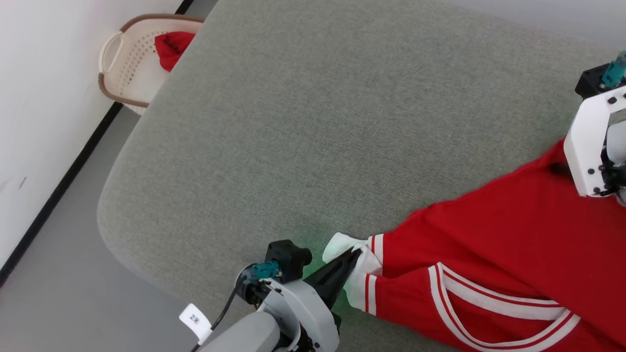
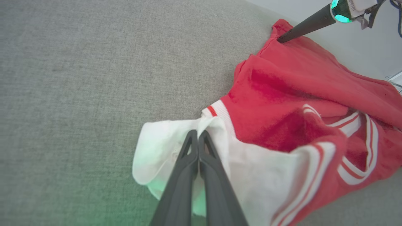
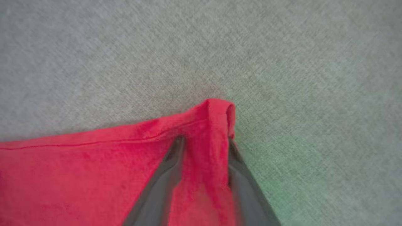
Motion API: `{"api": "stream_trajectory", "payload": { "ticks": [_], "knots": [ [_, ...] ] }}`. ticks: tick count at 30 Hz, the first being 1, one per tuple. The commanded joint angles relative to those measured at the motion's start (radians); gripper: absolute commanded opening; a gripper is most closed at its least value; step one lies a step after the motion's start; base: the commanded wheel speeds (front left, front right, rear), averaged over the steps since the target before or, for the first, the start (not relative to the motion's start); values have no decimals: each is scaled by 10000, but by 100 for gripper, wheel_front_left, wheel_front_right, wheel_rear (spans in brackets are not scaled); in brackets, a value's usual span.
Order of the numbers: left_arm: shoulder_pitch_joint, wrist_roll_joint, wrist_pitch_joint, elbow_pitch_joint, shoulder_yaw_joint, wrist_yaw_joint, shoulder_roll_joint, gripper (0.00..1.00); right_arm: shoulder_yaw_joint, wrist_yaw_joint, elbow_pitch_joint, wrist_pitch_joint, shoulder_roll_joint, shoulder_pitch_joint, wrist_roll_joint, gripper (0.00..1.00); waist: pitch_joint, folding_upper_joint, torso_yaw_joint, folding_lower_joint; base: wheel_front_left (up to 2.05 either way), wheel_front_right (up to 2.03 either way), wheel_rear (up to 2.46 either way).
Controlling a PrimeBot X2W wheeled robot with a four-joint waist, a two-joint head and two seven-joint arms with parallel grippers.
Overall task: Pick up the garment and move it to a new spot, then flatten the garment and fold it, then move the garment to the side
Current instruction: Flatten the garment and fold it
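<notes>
While one garment [image 1: 489, 244] lies on the right of the grey cushion [image 1: 313, 122], two grippers meet it: left gripper [image 1: 354, 254] clamped on its white sleeve, right gripper [image 3: 204, 141] (fingers apart) astride a red hem corner.

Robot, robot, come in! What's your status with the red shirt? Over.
Left pincer shut on garment at white sleeve. Right pincer open, straddling red hem corner. Shirt rumpled on grey cushion. Basket far off, beside cushion's corner.
</notes>
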Motion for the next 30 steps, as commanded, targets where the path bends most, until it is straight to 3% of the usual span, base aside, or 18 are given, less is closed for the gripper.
{"api": "stream_trajectory", "payload": {
  "ticks": [1, 5, 12, 26, 30],
  "knots": [
    [-125, -49, -68, 73, -16, -66, -43, 0, 577, -10, 526, 542, 77, 705, 106, 0, 45, 0, 52, 0, 0, 0, 0],
    [-124, -126, -110, 252, 9, -102, -11, 0, 625, -10, 732, 559, 2, 280, 247, 0, -17, 0, -31, 0, 0, 0, 0],
    [-393, -348, 59, 235, 132, -129, 416, 0, 314, -10, 994, -79, 410, -495, 501, 0, -376, 0, -516, 0, 0, 0, 0],
    [-2135, -961, 2601, -1599, 677, -148, 3277, 0, -46, -10, 944, -2345, 1141, -1588, 965, 0, -2264, 0, -1960, 0, 0, 0, 0],
    [-2907, -1376, 3405, -1889, 958, -155, 3865, 0, -257, -10, 1104, -3125, 1329, -1881, 994, 0, -2787, 0, -2317, 0, 0, 0, 0]
  ]
}}
